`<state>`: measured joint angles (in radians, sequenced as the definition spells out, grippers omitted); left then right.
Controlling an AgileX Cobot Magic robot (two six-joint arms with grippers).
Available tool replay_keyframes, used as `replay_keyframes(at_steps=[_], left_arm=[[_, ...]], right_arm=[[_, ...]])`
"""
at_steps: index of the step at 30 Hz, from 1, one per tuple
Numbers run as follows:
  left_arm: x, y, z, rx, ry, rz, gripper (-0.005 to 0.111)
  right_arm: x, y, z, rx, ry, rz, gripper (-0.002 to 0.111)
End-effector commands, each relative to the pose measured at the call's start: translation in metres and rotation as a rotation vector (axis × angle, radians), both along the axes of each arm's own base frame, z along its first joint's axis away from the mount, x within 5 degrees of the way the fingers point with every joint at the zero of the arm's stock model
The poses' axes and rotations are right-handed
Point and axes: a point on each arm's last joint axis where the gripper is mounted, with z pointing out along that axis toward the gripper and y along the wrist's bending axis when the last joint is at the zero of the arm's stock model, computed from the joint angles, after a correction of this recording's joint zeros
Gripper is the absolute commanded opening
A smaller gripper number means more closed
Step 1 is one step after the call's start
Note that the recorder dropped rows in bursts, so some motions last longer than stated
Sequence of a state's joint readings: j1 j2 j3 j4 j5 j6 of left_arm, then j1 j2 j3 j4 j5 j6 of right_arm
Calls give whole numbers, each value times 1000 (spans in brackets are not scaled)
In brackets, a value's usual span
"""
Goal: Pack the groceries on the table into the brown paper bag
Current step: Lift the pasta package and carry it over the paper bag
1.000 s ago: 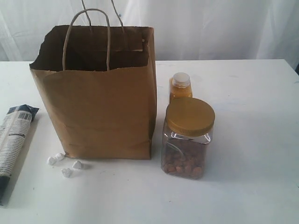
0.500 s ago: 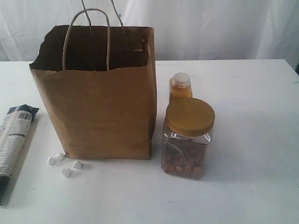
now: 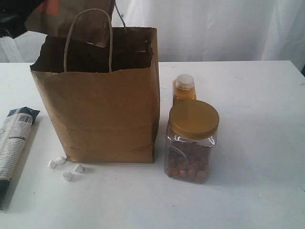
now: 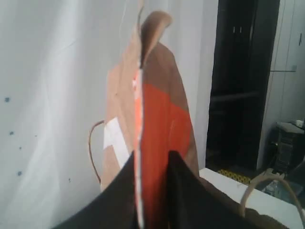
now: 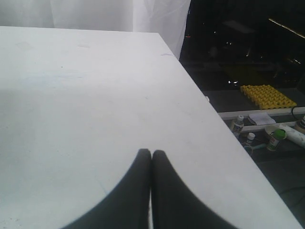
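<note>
The brown paper bag [image 3: 102, 114] stands open on the table [image 3: 257, 119]. My left gripper [image 4: 152, 157] is shut on the brown pouch with a red label [image 4: 162, 119]. In the exterior view that pouch [image 3: 90, 24] hangs over the bag's back left rim. To the right of the bag stand the gold-lidded nut jar [image 3: 190, 143] and, behind it, the orange bottle [image 3: 184, 89]. The long blue-white package [image 3: 12, 143] lies at the left edge, and white lumps [image 3: 64, 168] lie by the bag's front corner. My right gripper [image 5: 151, 153] is shut and empty over bare table.
The bag's two loop handles [image 3: 88, 38] stand up at its mouth, right under the pouch. The table's edge [image 5: 224, 129] runs close to my right gripper, with a drop to the floor beyond it. A white curtain hangs behind the table.
The pouch and the dark left gripper have come into the exterior view from the top left, above the bag's mouth. Nothing on the table has moved.
</note>
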<state>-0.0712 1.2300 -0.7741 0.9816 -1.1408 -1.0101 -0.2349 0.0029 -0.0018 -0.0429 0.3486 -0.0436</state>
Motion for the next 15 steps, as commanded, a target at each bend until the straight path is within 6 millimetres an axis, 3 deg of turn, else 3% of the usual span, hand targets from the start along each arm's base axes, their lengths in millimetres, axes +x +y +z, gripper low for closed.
replay_keyframes(at_steps=[1, 9, 11, 15], left_arm=[[-3, -3, -3, 107, -6, -17, 0], [-3, -4, -8, 183, 6, -18, 1], [-3, -4, -8, 183, 6, -18, 8], [-3, -4, -8, 184, 7, -16, 36]], right_arm=[[0, 0, 0, -11, -3, -4, 0], [0, 0, 0, -11, -3, -4, 0], [0, 0, 0, -11, -3, -4, 0], [0, 0, 0, -11, -3, -4, 0]])
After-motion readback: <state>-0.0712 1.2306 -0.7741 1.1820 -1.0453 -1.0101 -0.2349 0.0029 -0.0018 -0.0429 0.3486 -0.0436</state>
